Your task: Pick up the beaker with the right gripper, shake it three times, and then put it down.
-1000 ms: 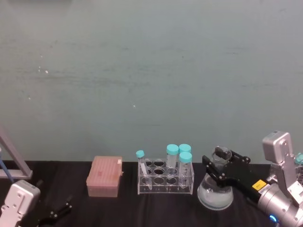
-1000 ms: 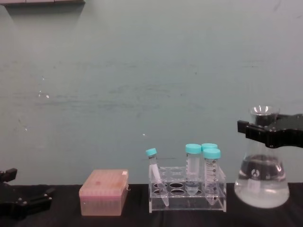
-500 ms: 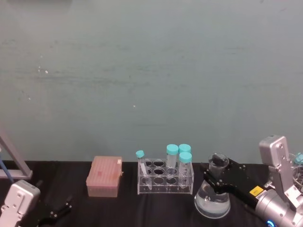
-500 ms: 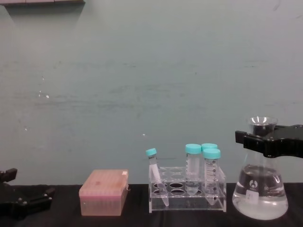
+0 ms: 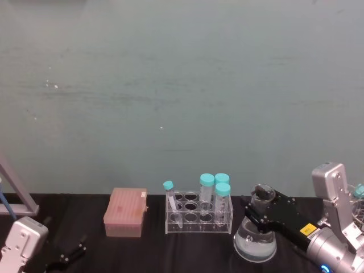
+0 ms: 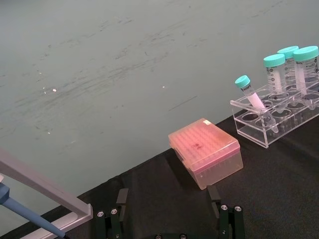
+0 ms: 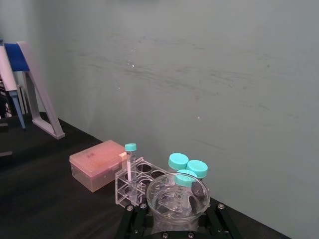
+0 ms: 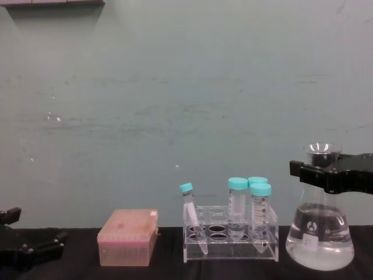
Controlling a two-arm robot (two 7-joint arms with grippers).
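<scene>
The beaker [image 5: 256, 242] is a clear conical flask with liquid in its wide base, standing upright at the right end of the black table, to the right of the tube rack. My right gripper [image 5: 260, 207] is shut on its neck just under the flared rim; the chest view shows the black fingers [image 8: 303, 171] wrapped round the neck of the beaker [image 8: 319, 236]. Whether the base touches the table I cannot tell. In the right wrist view, the beaker's mouth [image 7: 178, 196] sits between the jaws. My left gripper [image 5: 71, 253] rests open, low at the left.
A clear rack [image 5: 199, 215] with several blue-capped tubes stands just left of the beaker. A pink tip box [image 5: 125, 211] lies farther left. A pipette stand [image 5: 14, 193] leans at the far left edge. A teal wall rises close behind the table.
The right gripper came down with the beaker from a raised position one second ago. Over the last half second the beaker has stayed low, at almost the same height.
</scene>
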